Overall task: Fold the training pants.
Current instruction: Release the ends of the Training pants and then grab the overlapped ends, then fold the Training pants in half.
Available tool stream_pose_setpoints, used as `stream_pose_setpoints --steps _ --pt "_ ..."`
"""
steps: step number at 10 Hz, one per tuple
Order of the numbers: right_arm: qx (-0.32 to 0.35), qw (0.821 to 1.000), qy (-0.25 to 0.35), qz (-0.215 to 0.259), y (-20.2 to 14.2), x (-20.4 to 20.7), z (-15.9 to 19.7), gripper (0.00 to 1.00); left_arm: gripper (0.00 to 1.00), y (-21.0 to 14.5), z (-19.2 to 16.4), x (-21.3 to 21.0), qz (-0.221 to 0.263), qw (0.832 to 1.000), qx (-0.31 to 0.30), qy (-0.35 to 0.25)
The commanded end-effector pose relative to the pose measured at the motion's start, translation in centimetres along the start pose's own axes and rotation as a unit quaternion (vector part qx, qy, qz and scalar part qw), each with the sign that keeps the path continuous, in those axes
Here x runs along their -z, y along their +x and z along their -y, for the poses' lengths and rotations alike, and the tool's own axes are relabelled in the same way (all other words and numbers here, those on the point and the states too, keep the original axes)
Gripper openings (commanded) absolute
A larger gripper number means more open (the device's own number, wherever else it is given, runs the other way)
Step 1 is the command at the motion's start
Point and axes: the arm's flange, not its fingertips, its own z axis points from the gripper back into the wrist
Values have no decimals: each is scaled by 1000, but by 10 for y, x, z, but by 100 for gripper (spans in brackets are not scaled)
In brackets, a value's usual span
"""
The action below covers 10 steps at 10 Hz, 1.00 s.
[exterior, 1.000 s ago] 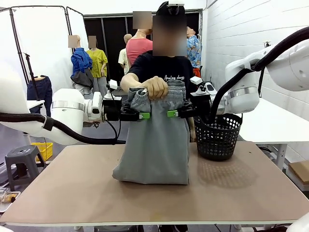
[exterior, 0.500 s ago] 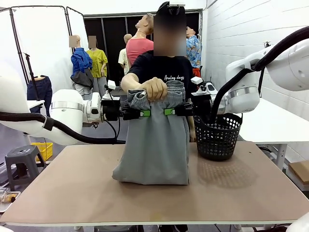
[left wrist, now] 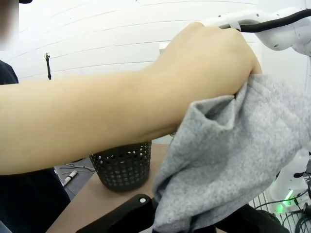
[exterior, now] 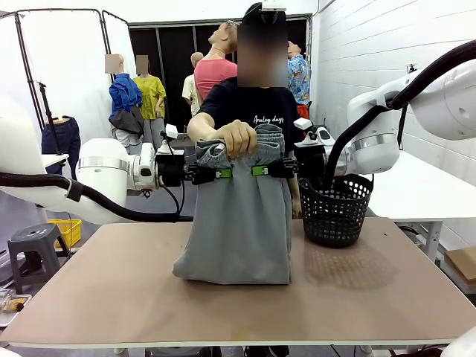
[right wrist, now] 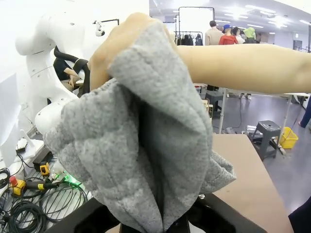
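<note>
Front view, left gripper and right gripper clamped on training pants, earlier open

Person's hand atop training pants

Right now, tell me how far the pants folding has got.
Done: the left tool and right tool are shut on the training pants just below the waistband. In hand: the handover, with the person's hand gripping the waistband too. Left: the remaining folds; the pants hang already folded over, their lower end resting on the table.
</note>
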Motion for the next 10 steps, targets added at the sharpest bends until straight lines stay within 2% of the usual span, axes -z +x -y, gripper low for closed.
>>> stream_pose_setpoints --steps 1,2,10 --pt "12 1000 -1 -8 9 13 10 0 0 -1 -4 -5 37 998 -42 5" --pt "0 1000 0 0 0 0 0 0 0 0 0 0 0 1000 0 0" --pt "0 1000 0 0 0 0 0 0 0 0 0 0 0 1000 0 0"
